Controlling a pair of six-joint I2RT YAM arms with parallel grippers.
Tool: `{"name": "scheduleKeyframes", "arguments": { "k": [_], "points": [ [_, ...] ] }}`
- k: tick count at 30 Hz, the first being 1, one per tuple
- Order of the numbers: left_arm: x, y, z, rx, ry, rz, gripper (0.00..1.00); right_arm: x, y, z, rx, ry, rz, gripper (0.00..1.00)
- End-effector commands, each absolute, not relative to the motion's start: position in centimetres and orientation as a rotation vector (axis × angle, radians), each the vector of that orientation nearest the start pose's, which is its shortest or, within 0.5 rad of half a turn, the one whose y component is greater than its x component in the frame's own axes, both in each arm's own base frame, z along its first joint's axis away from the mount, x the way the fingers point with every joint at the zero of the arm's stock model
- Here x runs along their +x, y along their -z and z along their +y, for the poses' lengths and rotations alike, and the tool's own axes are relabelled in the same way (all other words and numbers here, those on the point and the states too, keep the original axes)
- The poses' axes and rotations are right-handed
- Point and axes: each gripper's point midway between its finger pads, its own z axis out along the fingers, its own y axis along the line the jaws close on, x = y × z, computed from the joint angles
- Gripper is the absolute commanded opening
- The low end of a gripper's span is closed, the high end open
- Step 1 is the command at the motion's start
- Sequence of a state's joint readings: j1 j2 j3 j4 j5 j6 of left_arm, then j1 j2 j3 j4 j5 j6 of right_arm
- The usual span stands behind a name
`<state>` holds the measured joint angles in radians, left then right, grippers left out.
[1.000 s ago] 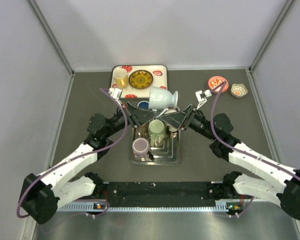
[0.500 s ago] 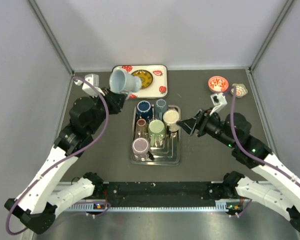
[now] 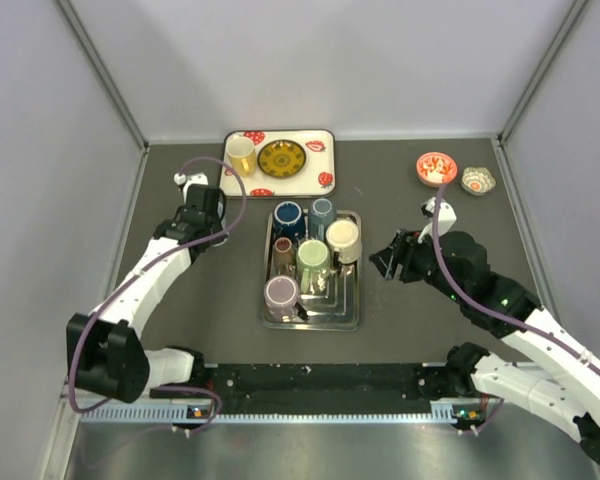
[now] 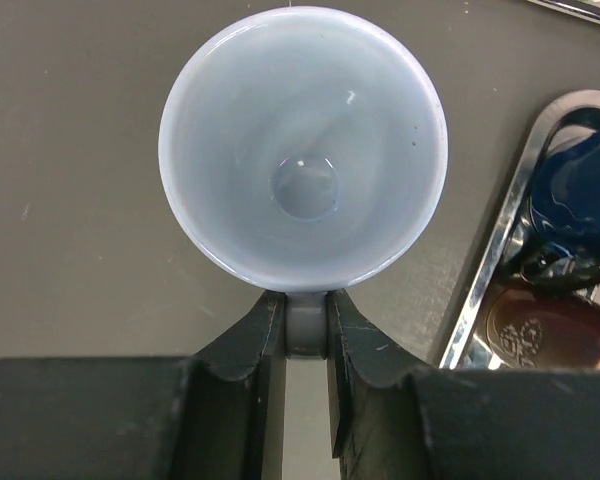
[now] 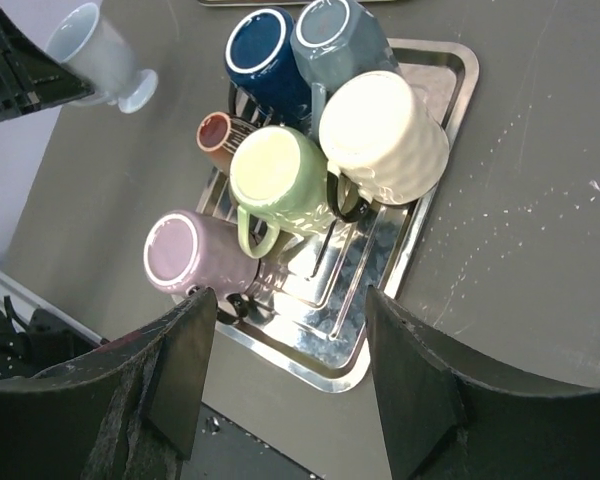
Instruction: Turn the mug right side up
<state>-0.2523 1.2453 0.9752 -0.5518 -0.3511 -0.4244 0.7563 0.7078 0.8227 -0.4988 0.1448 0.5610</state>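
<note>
The pale blue footed mug [image 4: 302, 150] is mouth-up under my left wrist camera, over bare table left of the metal tray. My left gripper [image 4: 306, 310] is shut on its handle [image 4: 306, 330]. In the right wrist view the mug [image 5: 95, 50] shows at the top left, foot down at the table, with the left gripper beside it. In the top view the left gripper [image 3: 202, 212] covers the mug. My right gripper [image 5: 288, 320] is open and empty, hovering by the tray's right side; it also shows in the top view [image 3: 388, 258].
A metal tray [image 3: 350, 318] in the middle holds several mugs, most with their bases up. A strawberry-patterned tray [image 3: 325, 180] with a yellow cup and a dark plate stands at the back. Two small bowls [image 3: 435, 166] sit at the back right.
My left arm carried the pale blue mug from above the metal tray out to the left, turned it mouth-up and lowered it. My right gripper drew back to the right.
</note>
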Motion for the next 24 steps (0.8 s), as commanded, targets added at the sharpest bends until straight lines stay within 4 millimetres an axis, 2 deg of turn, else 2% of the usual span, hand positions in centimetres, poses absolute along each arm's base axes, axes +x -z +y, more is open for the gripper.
{"name": "scheduleKeyframes", "arguments": {
  "k": [1,6,10,16,19,24],
  "points": [
    [37.4,-17.6,-3.0,-0.412,-0.077,2.145,0.0,20.5,-24.7,18.5,-0.098,-0.708,1.998,0.61],
    [39.4,-15.1,-3.1,-0.417,-0.071,2.164,0.0,20.6,-23.8,18.7,-0.101,-0.698,2.01,0.61],
    [41.0,-14.4,-3.9,-0.406,-0.017,2.117,0.0,20.8,-23.2,18.8,-0.102,-0.689,2.023,0.61],
    [42.1,-13.2,-4.3,-0.398,-0.015,2.135,0.0,21.3,-22.6,18.9,-0.115,-0.657,2.041,0.61],
    [42.4,-11.7,-4.0,-0.389,-0.056,2.169,0.0,21.5,-22.2,19.1,-0.123,-0.646,2.053,0.61],
    [42.2,-10.0,-3.7,-0.392,-0.095,2.216,0.19,21.5,-21.6,19.4,-0.137,-0.647,2.073,0.61]
  ]
}}
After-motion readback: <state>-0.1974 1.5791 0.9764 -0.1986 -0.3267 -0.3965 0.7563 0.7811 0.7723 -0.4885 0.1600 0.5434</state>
